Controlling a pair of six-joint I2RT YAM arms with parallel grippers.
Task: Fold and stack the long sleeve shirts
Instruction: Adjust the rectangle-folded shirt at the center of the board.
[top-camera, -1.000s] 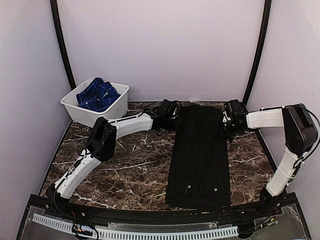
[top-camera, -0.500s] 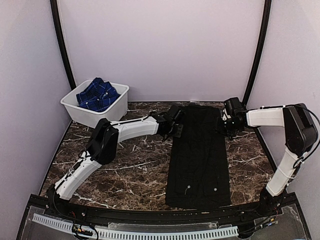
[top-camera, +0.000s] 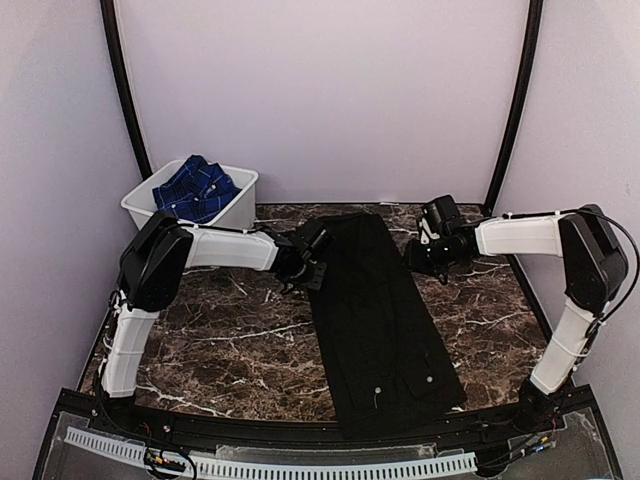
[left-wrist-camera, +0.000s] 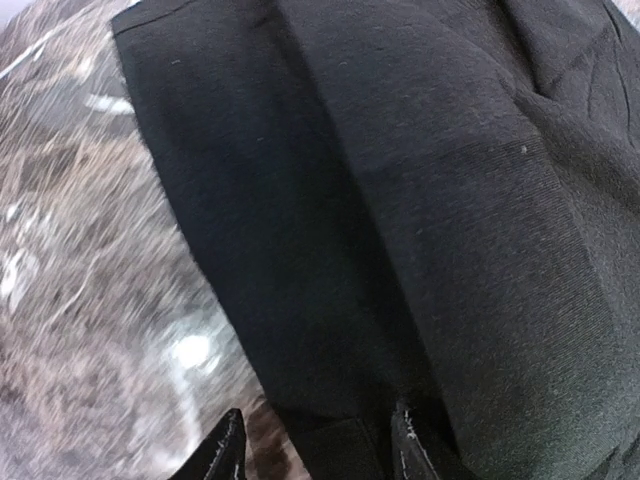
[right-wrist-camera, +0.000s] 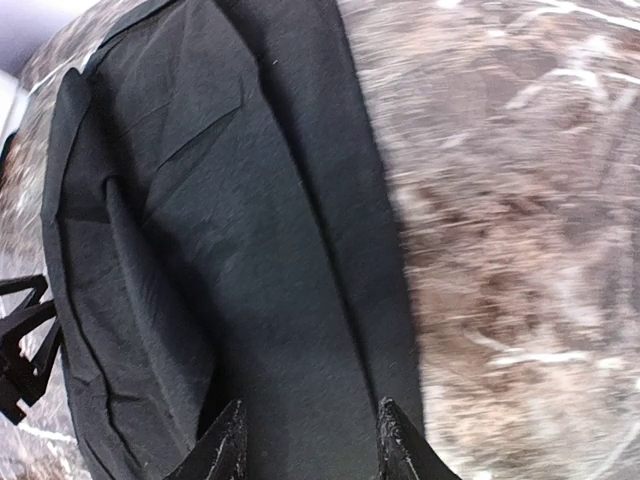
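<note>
Black cloth fills the near middle of the marble worktop (top-camera: 230, 340). The black shirt (top-camera: 385, 320), already narrowed into a long strip, has its hem with small white buttons (top-camera: 428, 378) at the front edge and slants back and leftward. At its far end the left end effector (top-camera: 305, 268) is open at the strip's left edge and the right end effector (top-camera: 425, 250) is open at its right edge, with cloth held by neither pair of fingers. Farthest back on the left, the blue checked shirt (top-camera: 195, 188) lies bunched in the white tub (top-camera: 240, 205). The crosswise fold looks to be the step in hand. Next, both grips should close on the cloth, lift evenly and carry the far end toward the hem, keeping the edges aligned.
</note>
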